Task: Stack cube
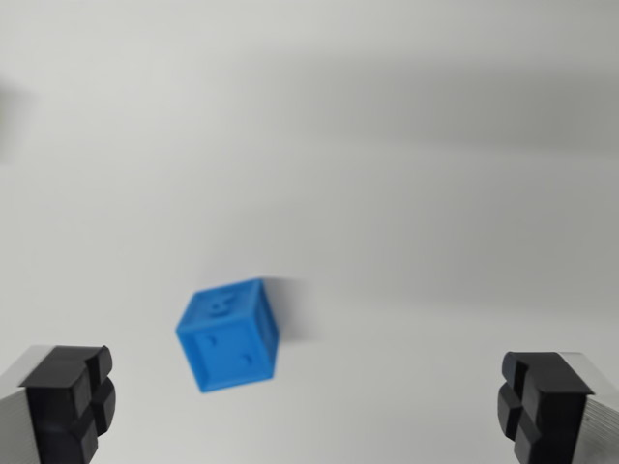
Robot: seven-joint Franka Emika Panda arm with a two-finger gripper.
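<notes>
White table (387, 145) fills the whole wrist view, bare and matte, with soft shadow bands across the top. Dark smudge at the far left edge (8, 121), too blurred to identify.

Gripper (305, 411) next in size: two black rubber fingertips (68, 401) at the bottom corners, spread wide apart, nothing between them. Empty.

Blue cube (229, 333) is the smallest item. It sits on the table ahead of the gripper, closer to the fingertip on the wrist view's left than to the other, well apart from both. Rotated, so one corner faces the camera; embossed marks on its faces, not readable. Frame is slightly motion-blurred.

Step, as I judge it: approach to pick, with no grasp yet. Stacking hasn't started.

Next move needs:
- shift toward the wrist view's left to centre the cube between the fingertips
- twist the wrist so the pads meet flat faces, not corners
- descend, then close

Obstacles: none visible around the cube, clear path down. A second cube or stack target is not in view, so I cannot tell where the place goes. Main risk is a corner pinch that skews or pops the cube.
</notes>
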